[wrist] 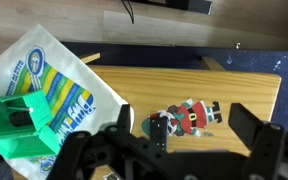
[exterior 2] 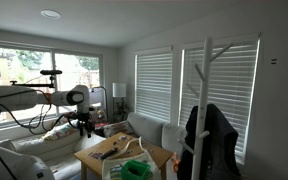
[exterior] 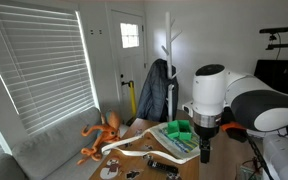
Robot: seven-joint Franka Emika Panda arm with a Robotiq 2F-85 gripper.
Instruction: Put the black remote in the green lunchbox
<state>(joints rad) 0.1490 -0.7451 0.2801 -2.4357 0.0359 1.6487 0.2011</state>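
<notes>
In the wrist view the black remote (wrist: 159, 132) lies flat on the wooden table (wrist: 184, 85), its top end resting on a flat Santa figure (wrist: 192, 115). The green lunchbox (wrist: 12, 125) stands to its left on a white printed bag (wrist: 54, 75). My gripper (wrist: 186, 128) hangs above the remote and Santa, open and empty, with the remote near its left finger. In both exterior views the lunchbox (exterior: 179, 130) (exterior 2: 136, 170) sits on the table beside my gripper (exterior: 204, 145) (exterior 2: 84, 125). The remote is small but visible there.
An orange octopus toy (exterior: 102, 135) lies on the grey sofa by the table's far side. The white bag's handle and small dark bits lie on the table. A white coat stand with a dark jacket (exterior 2: 209, 130) is nearby. The table's edge (wrist: 281, 80) shows at right.
</notes>
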